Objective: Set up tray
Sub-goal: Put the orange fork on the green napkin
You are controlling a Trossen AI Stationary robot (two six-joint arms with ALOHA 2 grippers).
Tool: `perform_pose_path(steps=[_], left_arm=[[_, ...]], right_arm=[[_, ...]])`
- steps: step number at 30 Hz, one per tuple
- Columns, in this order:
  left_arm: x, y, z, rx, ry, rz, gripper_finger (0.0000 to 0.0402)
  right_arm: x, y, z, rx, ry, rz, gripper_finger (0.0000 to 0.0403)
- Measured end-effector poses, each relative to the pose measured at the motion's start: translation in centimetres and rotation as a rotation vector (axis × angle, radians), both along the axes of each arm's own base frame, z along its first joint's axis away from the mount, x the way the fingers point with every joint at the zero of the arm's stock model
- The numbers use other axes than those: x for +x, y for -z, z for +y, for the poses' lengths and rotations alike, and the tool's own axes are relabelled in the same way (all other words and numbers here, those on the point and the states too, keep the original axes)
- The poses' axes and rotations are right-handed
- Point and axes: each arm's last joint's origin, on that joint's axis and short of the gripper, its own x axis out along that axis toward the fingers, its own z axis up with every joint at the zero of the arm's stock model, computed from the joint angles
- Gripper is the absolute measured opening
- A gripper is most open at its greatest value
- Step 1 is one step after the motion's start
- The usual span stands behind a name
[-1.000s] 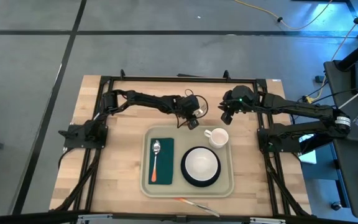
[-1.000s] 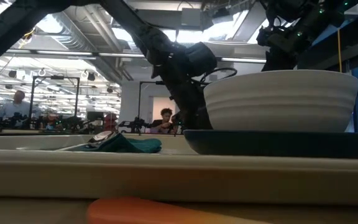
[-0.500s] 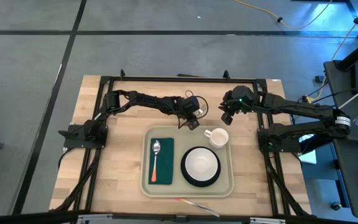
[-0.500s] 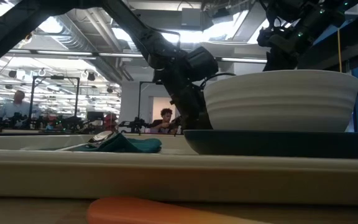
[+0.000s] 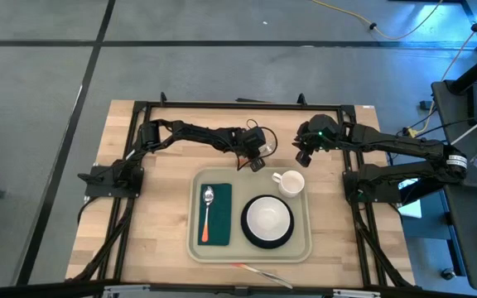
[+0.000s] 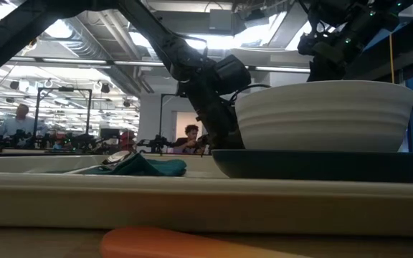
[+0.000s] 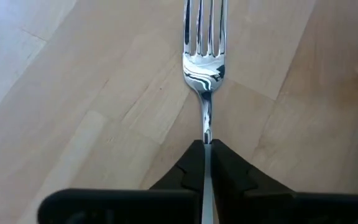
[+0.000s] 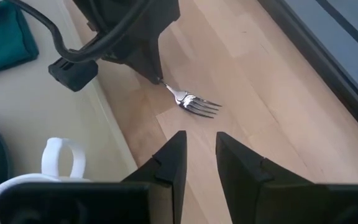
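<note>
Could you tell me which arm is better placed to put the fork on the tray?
The left: its gripper is shut on the fork just beyond the tray; the right gripper hangs open, empty.

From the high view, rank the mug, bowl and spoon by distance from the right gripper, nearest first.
Measured from the right gripper:
1. Mug, tray's far right corner, just below the gripper.
2. Bowl, on the dark plate, tray's right half.
3. Spoon, on the green napkin, tray's left side.

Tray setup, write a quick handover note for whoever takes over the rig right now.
Left claw: shut on the fork, above the wood just beyond the tray's far rim.
Right claw: open, holding nothing, near the mug.
Done: napkin with spoon, bowl on dark plate, and mug sit on the tray.
Left: place the fork. An orange-handled utensil lies off the tray.
</note>
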Motion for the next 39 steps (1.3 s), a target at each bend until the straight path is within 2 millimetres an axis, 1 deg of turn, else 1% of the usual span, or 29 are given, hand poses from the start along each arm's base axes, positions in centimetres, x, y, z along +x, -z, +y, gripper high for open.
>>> perform_pose_path(steps=[5,9,11,14,17,19,21,22,28,30,33,36,39], left_arm=[[0.0,-0.3,0.0,-0.003,-0.007,-0.011,0.0012],[-0.4,-1.6,-0.2,-0.005,-0.005,0.0,0.0007],[-1.0,-3.2,-0.4,-0.01,-0.004,0.016,0.0007],[-1.6,-7.0,-0.7,0.021,-0.018,-0.029,0.0006],[-2.7,-9.0,-1.5,0.011,-0.048,-0.015,0.0006],[-3.5,-10.4,-2.6,-0.002,-0.069,0.001,0.0006],[-4.1,-12.2,-3.7,-0.016,-0.102,-0.028,0.0006],[-4.4,-12.8,-4.4,-0.017,-0.125,-0.029,0.0006],[-5.0,-14.3,-9.3,-0.075,-0.178,-0.07,0.0005],[-4.9,-14.3,-11.1,-0.097,-0.206,-0.088,0.0006],[-4.9,-13.6,-13.7,-0.112,-0.259,-0.083,0.0006],[-5.3,-13.1,-16.3,-0.125,-0.327,-0.077,0.0005],[-5.7,-12.8,-19.0,-0.144,-0.4,-0.115,0.0007]], right_arm=[[-0.1,0.1,0.0,0.003,0.0,0.01,0.009],[-0.1,0.1,0.0,0.005,0.0,0.013,0.009],[-0.1,0.1,0.0,0.006,0.0,0.017,0.009],[-0.1,0.1,0.0,0.005,0.006,0.018,0.009],[-0.2,0.1,-0.1,-0.009,0.04,0.02,0.009],[-0.2,0.1,-0.2,-0.024,0.069,0.023,0.009],[-0.3,0.1,-0.3,-0.035,0.081,0.031,0.009],[-0.3,0.1,-0.3,-0.037,0.082,0.033,0.009],[-0.4,0.3,-0.2,-0.033,0.08,0.053,0.009],[-0.5,0.3,-0.2,-0.03,0.081,0.061,0.009],[-0.7,0.5,-0.1,-0.022,0.08,0.086,0.009],[-0.8,0.6,-0.1,-0.017,0.08,0.102,0.009],[-0.8,0.6,-0.1,-0.012,0.082,0.108,0.009]])
